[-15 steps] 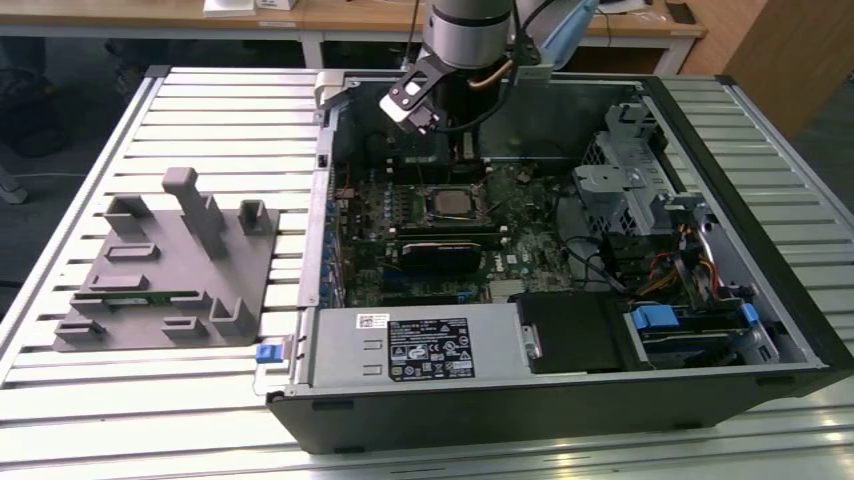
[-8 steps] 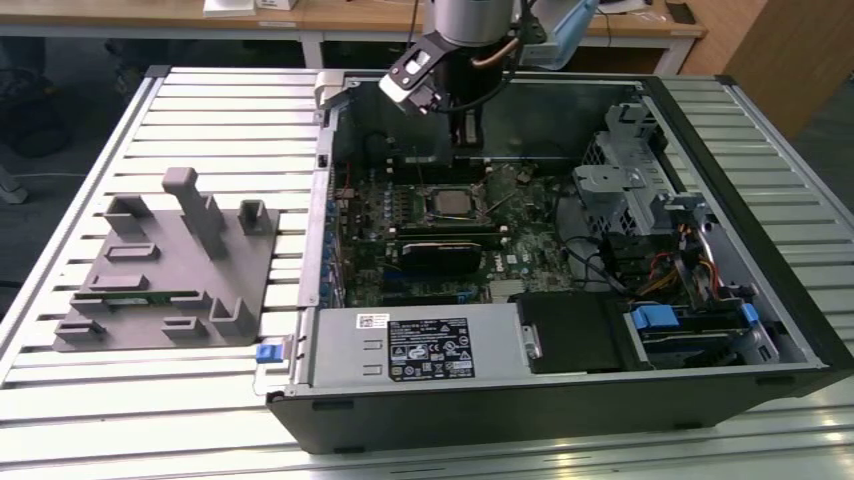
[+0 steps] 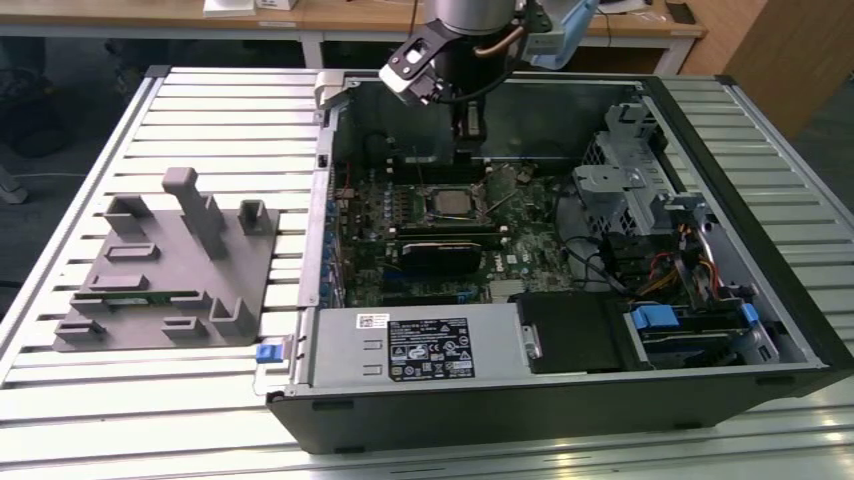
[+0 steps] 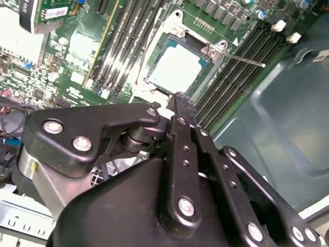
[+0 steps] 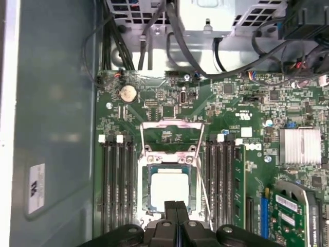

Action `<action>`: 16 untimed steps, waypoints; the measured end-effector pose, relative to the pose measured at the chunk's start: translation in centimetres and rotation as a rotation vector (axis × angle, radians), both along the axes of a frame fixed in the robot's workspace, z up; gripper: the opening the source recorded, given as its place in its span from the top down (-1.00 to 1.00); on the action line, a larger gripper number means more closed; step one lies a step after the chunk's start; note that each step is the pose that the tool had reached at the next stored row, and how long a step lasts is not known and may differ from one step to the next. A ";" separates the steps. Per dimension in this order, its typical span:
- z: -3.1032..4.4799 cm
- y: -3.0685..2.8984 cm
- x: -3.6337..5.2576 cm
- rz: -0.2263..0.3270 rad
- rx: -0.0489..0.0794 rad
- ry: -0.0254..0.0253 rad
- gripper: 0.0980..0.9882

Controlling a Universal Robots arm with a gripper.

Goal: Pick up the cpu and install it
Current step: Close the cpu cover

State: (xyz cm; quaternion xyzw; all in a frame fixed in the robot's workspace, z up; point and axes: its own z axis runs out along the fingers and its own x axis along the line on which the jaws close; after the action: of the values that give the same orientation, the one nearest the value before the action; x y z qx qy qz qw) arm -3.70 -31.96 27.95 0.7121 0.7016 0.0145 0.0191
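Observation:
The cpu (image 3: 447,203) lies flat in the black socket of the green motherboard (image 3: 527,235) inside the open computer case. Its silver top shows in both wrist views (image 4: 177,69) (image 5: 169,188), with the socket's metal frame (image 5: 169,135) swung up and open beside it. My gripper (image 3: 467,128) hangs above the board near the case's back wall, a short way above the cpu and apart from it. Its two black fingers (image 5: 176,207) are pressed together, shut, with nothing between them; one fingertip (image 4: 180,100) shows just off the cpu's edge.
Black memory slots (image 5: 117,180) flank the socket on both sides. A socket lever (image 4: 241,59) sticks out sideways. A drive cage (image 3: 641,190) and cables fill the case's right side in the exterior view. A power supply (image 3: 414,345) lies at the front. A grey fixture plate (image 3: 167,270) sits left.

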 end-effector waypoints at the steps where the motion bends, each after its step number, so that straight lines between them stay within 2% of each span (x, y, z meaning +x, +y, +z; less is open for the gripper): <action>1: 0.00 -0.15 0.00 -0.001 0.000 0.0000 0.98; 4: 0.00 -0.32 0.13 -0.002 0.000 0.0000 0.98; 11: -0.01 -0.33 1.93 -0.002 0.000 0.0013 0.98; 14: -0.02 -0.36 2.10 -0.002 0.000 0.0023 0.98; 15: -0.03 -0.37 2.23 -0.002 0.001 0.0043 0.98; 16: -0.03 -0.38 2.46 -0.002 0.001 0.0094 0.98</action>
State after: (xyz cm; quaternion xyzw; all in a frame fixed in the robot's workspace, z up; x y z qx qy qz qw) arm -1.25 -32.34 27.92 0.7128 0.7011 0.0114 0.0155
